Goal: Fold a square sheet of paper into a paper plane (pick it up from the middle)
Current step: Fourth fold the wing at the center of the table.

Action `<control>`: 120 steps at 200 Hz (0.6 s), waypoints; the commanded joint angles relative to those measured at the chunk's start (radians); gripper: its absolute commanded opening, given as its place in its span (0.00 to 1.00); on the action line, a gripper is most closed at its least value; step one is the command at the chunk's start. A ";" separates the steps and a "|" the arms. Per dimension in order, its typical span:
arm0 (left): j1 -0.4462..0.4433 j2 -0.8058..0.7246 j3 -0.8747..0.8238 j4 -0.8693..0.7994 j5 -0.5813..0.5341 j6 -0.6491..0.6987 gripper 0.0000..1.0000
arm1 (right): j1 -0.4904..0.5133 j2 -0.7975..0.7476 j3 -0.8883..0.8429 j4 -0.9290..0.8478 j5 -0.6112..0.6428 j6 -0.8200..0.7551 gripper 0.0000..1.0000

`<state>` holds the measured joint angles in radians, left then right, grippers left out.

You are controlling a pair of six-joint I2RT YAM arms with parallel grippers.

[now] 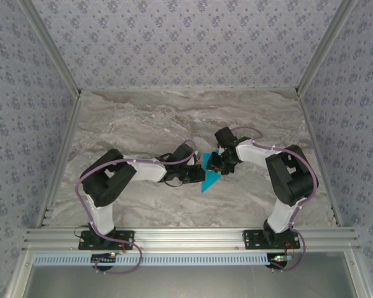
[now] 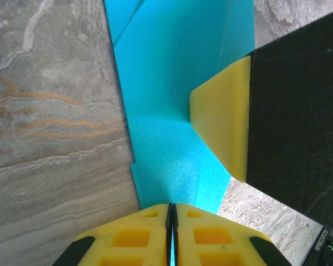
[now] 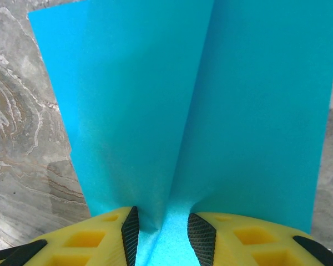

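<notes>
The cyan-blue sheet of paper (image 1: 210, 181) is folded into a pointed shape, tip toward the near edge, at the table's middle between both arms. My left gripper (image 1: 199, 172) reaches it from the left. In the left wrist view that gripper (image 2: 172, 208) is shut on the paper's (image 2: 172, 83) near edge, a thin blue strip pinched between the pads. A yellow finger (image 2: 225, 122) of the right gripper rests over the paper there. My right gripper (image 1: 216, 164) comes from the right. Its jaws (image 3: 162, 227) stand apart, straddling a raised centre crease of the paper (image 3: 127, 111).
The marble tabletop (image 1: 143, 118) stretches behind and to both sides of the arms. Patterned walls (image 1: 186, 37) close off the back and sides. An aluminium rail (image 1: 186, 236) runs along the near edge where the bases are bolted.
</notes>
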<state>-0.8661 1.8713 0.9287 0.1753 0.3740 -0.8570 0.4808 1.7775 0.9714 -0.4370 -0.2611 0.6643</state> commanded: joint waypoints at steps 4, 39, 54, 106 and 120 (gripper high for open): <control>-0.002 0.003 0.022 -0.026 -0.007 0.018 0.12 | 0.019 0.178 -0.084 -0.034 0.144 -0.013 0.40; -0.004 -0.021 0.016 0.011 0.003 0.018 0.13 | 0.023 0.191 -0.077 -0.041 0.155 -0.015 0.40; -0.003 -0.033 0.013 0.027 0.002 0.022 0.13 | 0.023 0.194 -0.077 -0.043 0.160 -0.015 0.40; -0.002 -0.010 0.013 0.062 0.023 0.012 0.13 | 0.025 0.198 -0.078 -0.041 0.155 -0.011 0.40; -0.003 -0.003 0.016 0.056 0.023 0.012 0.13 | 0.025 0.198 -0.078 -0.040 0.154 -0.011 0.40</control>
<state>-0.8658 1.8702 0.9287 0.2077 0.3786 -0.8543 0.4881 1.7897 0.9874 -0.4572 -0.2459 0.6643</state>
